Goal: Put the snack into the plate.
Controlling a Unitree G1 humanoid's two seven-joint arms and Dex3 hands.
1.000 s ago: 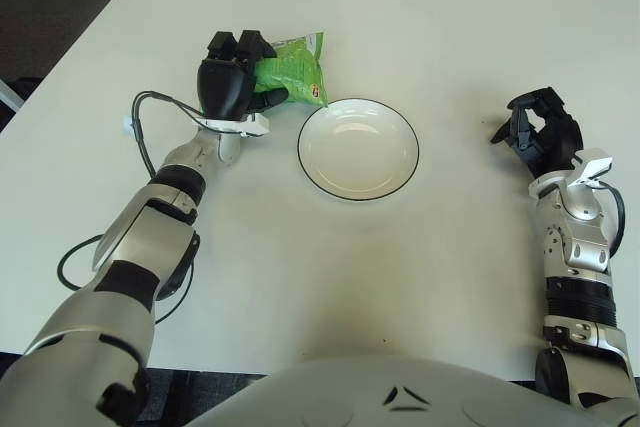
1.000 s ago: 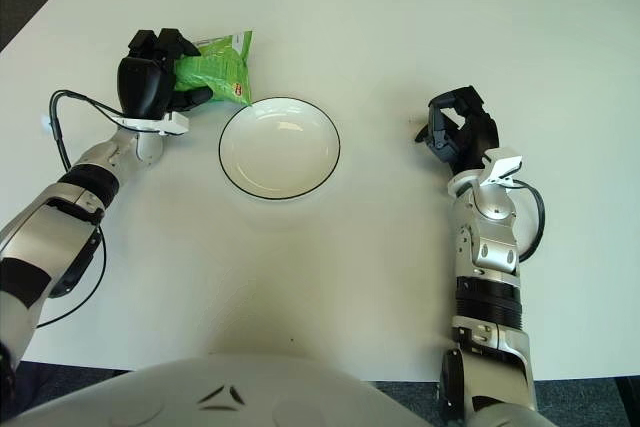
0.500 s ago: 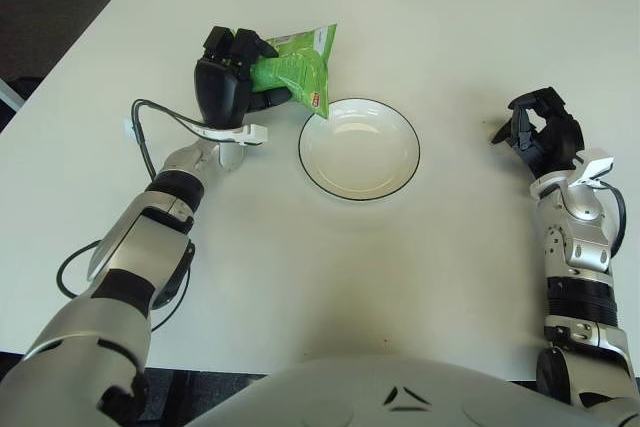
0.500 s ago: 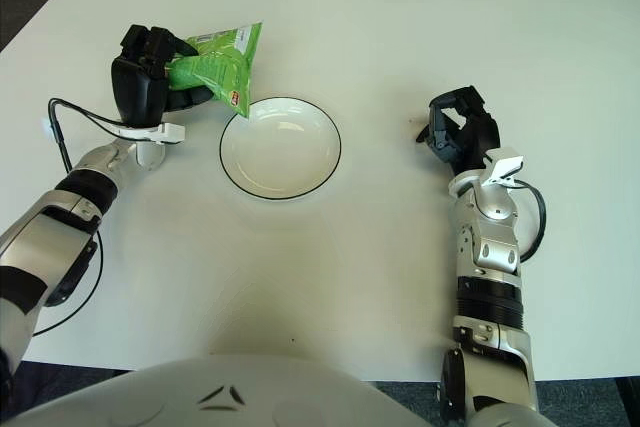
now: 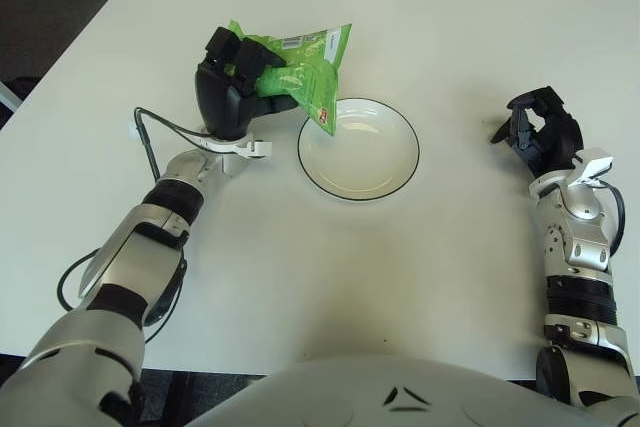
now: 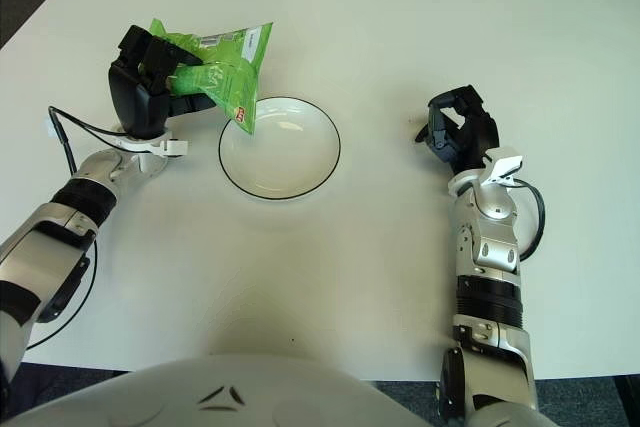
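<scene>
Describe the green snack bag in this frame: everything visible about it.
The snack bag is a glossy bright green packet, apparently crinkly plastic film, with a pale strip along its top edge and a small red mark near its lower corner. The left hand grips its left side and holds it off the table, tilted. Its lower corner hangs over the left rim of the plate; contact with the plate cannot be judged.

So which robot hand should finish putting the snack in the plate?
Left. The left robot hand already grips the snack bag at the plate's rim; the right robot hand sits idle, far to the side.
</scene>
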